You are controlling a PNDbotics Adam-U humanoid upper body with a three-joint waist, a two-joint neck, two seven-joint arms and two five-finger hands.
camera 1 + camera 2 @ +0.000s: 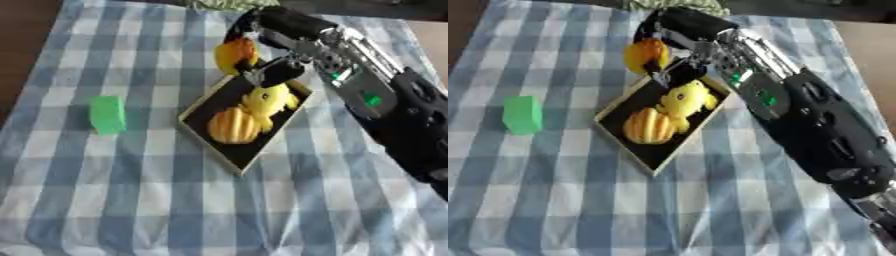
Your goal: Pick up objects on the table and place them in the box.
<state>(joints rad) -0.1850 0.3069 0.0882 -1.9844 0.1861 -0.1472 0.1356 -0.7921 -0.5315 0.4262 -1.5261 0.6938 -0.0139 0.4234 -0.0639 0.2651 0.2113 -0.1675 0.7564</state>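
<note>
A shallow black box with a pale rim (194, 107) lies slantwise on the checked cloth. Inside it are a yellow duck-like toy (269, 100) and an orange ribbed piece (234, 126). My right hand (273, 31) reaches in from the upper right, and its fingers curl round an orange-yellow fruit (234, 54) held just above the box's far corner. A green block (108, 114) stands on the cloth to the left of the box. The left hand shows in neither view.
The blue-and-white checked cloth (131, 200) covers the table; brown table shows at the left edge (22, 45). A greenish patterned thing (677, 5) lies at the far edge behind the hand. My right forearm (815, 130) crosses the right side.
</note>
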